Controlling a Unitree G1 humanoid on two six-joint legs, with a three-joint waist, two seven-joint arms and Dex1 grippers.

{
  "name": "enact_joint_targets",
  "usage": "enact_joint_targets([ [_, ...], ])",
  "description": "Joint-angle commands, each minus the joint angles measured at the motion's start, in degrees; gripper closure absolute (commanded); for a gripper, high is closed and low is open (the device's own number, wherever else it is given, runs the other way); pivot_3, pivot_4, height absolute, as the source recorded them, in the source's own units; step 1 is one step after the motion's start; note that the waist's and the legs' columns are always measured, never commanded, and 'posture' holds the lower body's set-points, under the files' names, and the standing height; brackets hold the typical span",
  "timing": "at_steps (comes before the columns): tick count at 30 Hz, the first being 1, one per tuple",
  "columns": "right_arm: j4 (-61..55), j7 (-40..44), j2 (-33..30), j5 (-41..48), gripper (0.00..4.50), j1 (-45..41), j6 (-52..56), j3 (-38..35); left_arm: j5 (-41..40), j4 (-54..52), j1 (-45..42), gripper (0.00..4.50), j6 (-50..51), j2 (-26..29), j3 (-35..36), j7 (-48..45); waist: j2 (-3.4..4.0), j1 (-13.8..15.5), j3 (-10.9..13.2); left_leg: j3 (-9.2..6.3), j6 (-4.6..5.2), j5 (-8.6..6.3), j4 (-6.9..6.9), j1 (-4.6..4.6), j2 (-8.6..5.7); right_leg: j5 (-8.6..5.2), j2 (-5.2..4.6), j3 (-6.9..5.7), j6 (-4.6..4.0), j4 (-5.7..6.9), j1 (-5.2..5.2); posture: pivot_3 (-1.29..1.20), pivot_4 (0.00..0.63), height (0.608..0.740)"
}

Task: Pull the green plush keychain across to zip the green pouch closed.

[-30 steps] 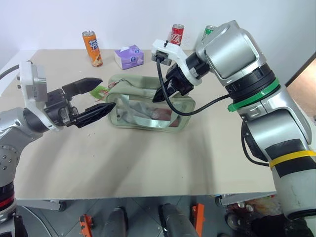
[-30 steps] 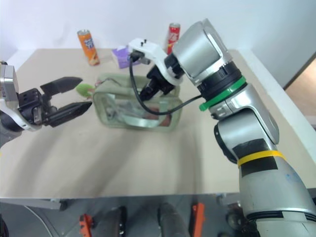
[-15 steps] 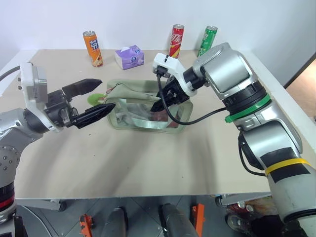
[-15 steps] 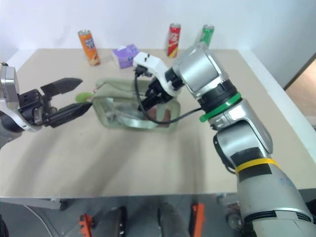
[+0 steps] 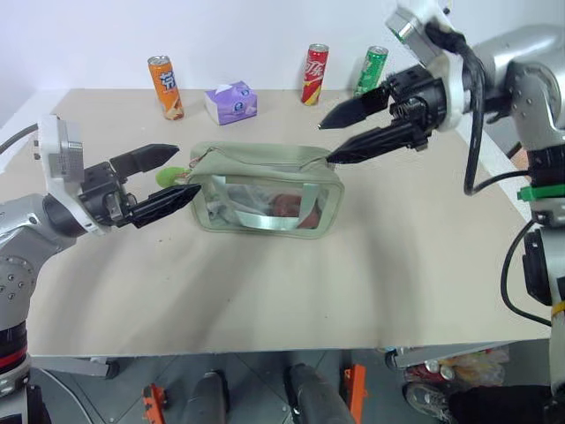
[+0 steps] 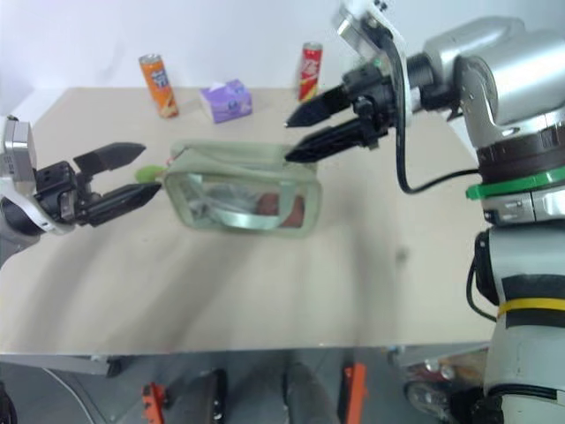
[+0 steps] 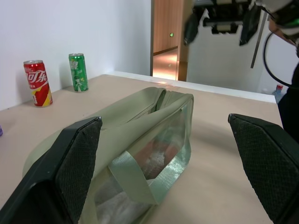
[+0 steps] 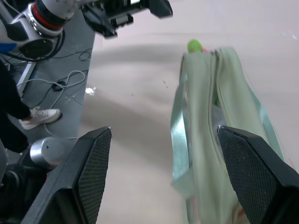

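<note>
So the green pouch sits upright mid-table, window panel facing me, zipper line running along its top. The fuzzy green keychain is poking out at the pouch's 9 o'clock end, just beside the bag. My left pincer is parked right there with fingers spread wide, one above and one below the keychain, not pinching anything. My right pincer hangs above the pouch's 3 o'clock end, spread too and empty, tips pointing toward the left. Along the back edge, around 12 o'clock: orange can, purple tissue box, red can, green can.
</note>
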Motion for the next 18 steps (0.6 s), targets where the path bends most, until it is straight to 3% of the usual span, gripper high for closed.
enact_joint_targets([
  [1,-4.2,-4.0,-2.3,-3.6,0.77,6.1,-8.6,-5.1,1.2,2.4,1.6,0.0,-1.3,0.7,3.0,-0.4,0.0,0.0,0.0,0.0,0.0,0.0,0.0,0.0,0.0,0.0,0.0,0.0,0.0,0.01,-0.01,0.0,0.15,0.74],
  [8,-9.8,-16.0,0.1,-6.9,0.77,16.3,-10.3,-9.4,2.2,4.9,1.5,0.0,-0.9,1.8,3.3,-1.0,0.03,0.0,0.0,0.06,0.0,0.0,0.01,-0.04,-0.02,0.03,-0.01,0.1,0.05,0.01,-0.04,0.0,0.15,0.74],
  [18,-14.3,-19.5,1.9,-4.5,0.77,20.5,-5.7,-11.5,2.7,5.4,1.6,0.0,0.2,3.1,3.3,-1.3,0.0,0.3,0.0,0.03,0.0,0.0,0.02,-0.04,-0.03,0.02,-0.02,0.1,0.07,-0.02,0.01,0.0,0.15,0.74],
])
